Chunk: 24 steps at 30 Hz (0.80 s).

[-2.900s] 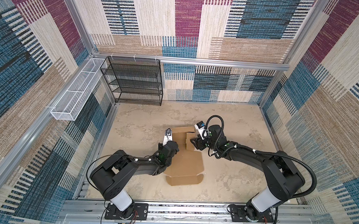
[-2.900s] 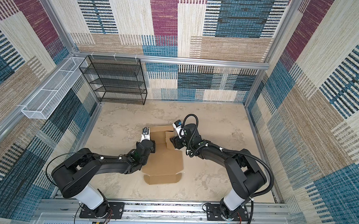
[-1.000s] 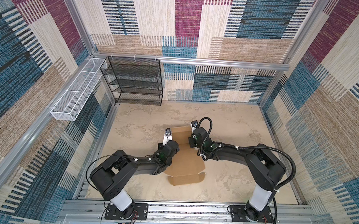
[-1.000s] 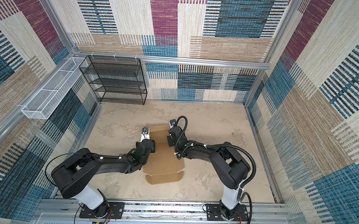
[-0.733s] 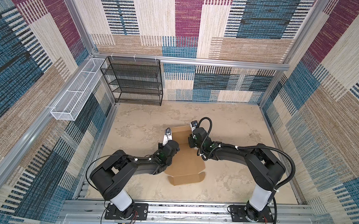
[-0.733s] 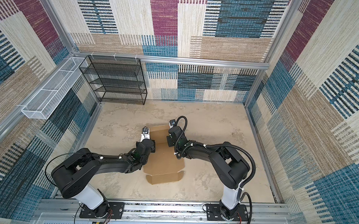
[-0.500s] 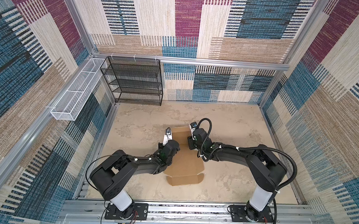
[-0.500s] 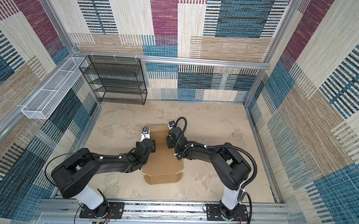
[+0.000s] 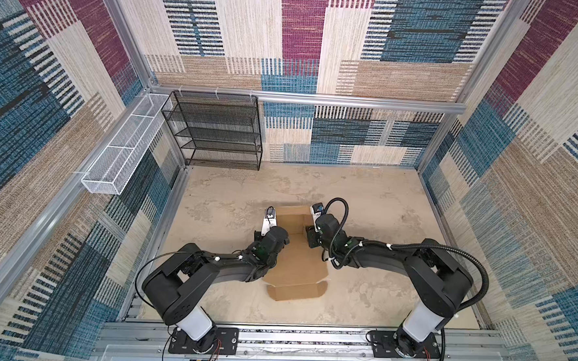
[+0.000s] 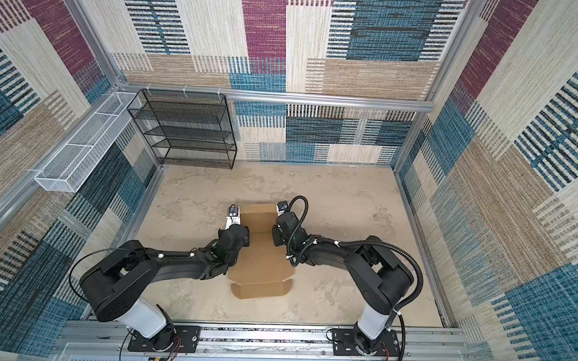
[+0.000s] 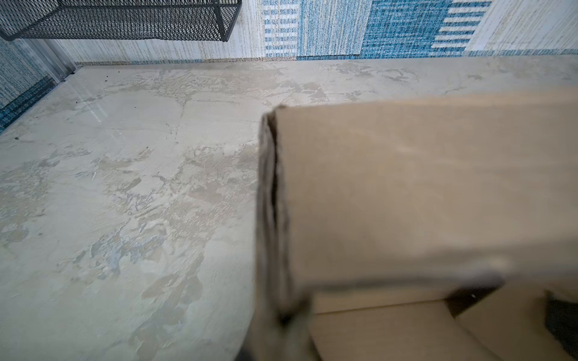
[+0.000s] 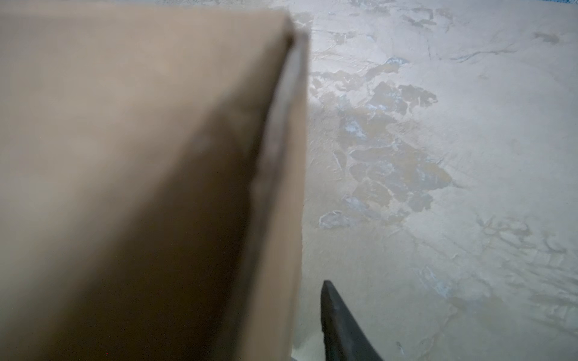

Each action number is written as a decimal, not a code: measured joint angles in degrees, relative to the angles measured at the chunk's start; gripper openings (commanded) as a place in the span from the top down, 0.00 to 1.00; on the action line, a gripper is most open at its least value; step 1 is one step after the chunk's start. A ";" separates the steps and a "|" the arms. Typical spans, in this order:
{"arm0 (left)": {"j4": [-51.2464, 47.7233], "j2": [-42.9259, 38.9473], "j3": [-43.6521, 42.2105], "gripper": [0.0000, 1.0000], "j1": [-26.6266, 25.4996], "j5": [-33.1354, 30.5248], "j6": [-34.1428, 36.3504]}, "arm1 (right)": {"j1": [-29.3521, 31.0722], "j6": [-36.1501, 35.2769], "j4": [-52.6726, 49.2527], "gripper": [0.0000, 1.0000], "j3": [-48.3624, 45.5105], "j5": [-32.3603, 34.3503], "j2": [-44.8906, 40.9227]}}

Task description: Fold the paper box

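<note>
I have my left fingers (image 9: pixel 276 233) clamped on the paper box (image 9: pixel 297 256) wall. My right fingers (image 12: pixel 337 328) are apart, one just beside the opposite wall.

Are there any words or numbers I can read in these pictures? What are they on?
None can be read.
The paper box: plain brown, no print showing.
Black mesh rack and white wire basket: no labels.
Blue spot on the right arm's camera: too small to read.

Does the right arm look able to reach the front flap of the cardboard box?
Probably yes. The near flap of the paper box lies uncovered, and the right end effector sits just beyond it at the box's right wall. The left arm crosses the opposite side.
</note>
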 measured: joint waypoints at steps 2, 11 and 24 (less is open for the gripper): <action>-0.02 0.00 0.00 1.00 0.00 0.02 -0.17 | -0.02 0.46 -0.02 0.61 0.24 0.00 0.13; -1.16 -0.70 -0.13 1.00 -0.11 0.55 -1.77 | 0.02 6.95 2.32 0.62 1.73 4.46 3.45; -1.07 -0.72 0.00 1.00 -0.22 2.25 -1.92 | 0.96 13.07 1.95 0.76 1.73 11.63 4.57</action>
